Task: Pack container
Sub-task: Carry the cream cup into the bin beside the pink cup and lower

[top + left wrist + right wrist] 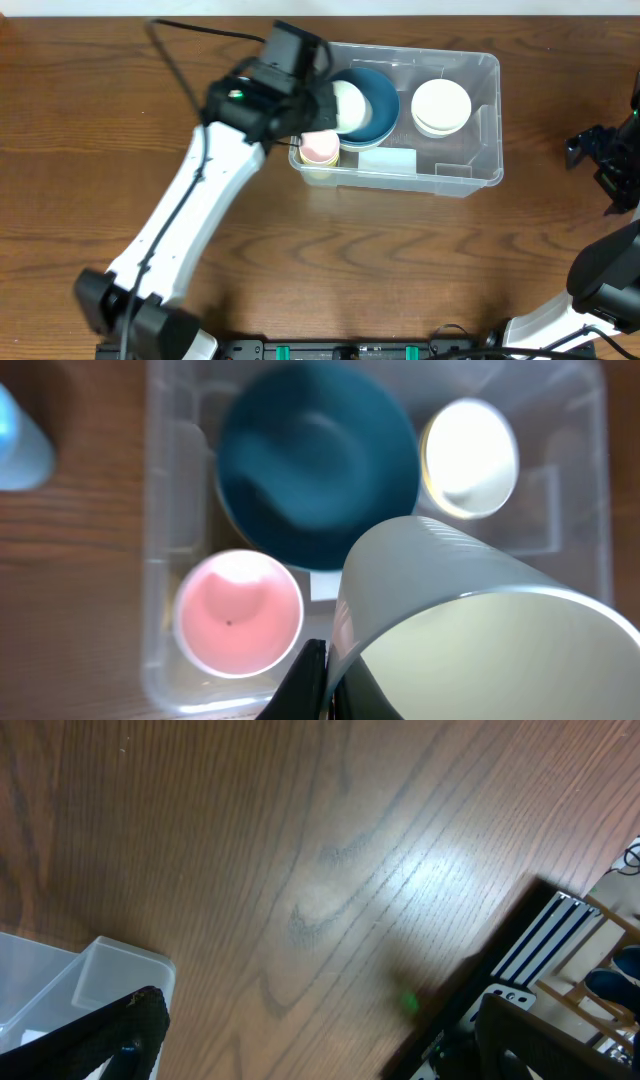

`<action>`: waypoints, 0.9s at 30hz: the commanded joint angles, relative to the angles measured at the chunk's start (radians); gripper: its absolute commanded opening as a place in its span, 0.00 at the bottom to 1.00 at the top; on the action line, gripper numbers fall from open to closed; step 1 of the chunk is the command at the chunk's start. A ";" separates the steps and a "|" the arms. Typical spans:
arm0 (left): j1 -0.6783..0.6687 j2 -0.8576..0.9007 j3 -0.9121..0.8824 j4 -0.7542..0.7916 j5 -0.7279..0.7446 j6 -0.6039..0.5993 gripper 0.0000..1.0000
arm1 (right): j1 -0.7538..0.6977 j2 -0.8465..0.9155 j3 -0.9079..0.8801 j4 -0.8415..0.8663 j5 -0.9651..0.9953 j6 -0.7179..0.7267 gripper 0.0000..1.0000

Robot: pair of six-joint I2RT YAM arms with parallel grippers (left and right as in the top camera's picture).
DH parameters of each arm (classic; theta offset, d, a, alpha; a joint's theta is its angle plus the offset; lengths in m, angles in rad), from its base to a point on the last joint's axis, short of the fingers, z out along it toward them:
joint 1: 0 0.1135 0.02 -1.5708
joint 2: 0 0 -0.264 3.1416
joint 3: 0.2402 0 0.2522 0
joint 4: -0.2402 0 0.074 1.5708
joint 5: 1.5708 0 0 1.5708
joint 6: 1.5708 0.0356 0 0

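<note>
On the desk (120,120) sits the container (470,180), a large clear bin lying lengthwise between the two arms, with a pale label (387,160) on its near long wall.

At the container's left end the left arm (190,210) reaches in over the rim. The left tool (325,110) is closed tight on a white cup (470,630), pinching it at the rim. In the left wrist view one dark finger (305,685) presses the cup's outer wall, and the other finger shows inside the cup's mouth. The cup hangs inside the container's outline, over the left edge of a blue bowl (378,100). Whether cup and bowl touch, I cannot tell.

The blue bowl rests mouth up on the container's floor, left of its middle and toward the far wall. A pink cup (320,148) stands upright in the container's near left corner, just beside the bowl. A cream cup (441,105) stands in the right half, apart from the bowl. From overhead it shows a doubled rim, and I cannot tell if it is one piece or a stack.

Just outside the container's left end, the left wrist view catches a pale blue thing (15,440) on the desk, too blurred to name.

Well off the container's right end, the right tool (325,1035) hangs over bare desk with its fingers spread as wide as they go and nothing between them. Only a corner of the container shows at the edge of its wrist view.
</note>
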 commanded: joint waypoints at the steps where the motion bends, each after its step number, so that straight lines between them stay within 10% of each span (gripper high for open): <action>1: -0.035 0.059 0.003 0.005 -0.029 0.021 0.06 | -0.001 -0.005 -0.001 -0.001 0.011 0.011 0.99; 27: -0.079 0.166 -0.008 -0.112 -0.053 0.069 0.06 | -0.001 -0.005 -0.001 -0.001 0.011 0.012 0.99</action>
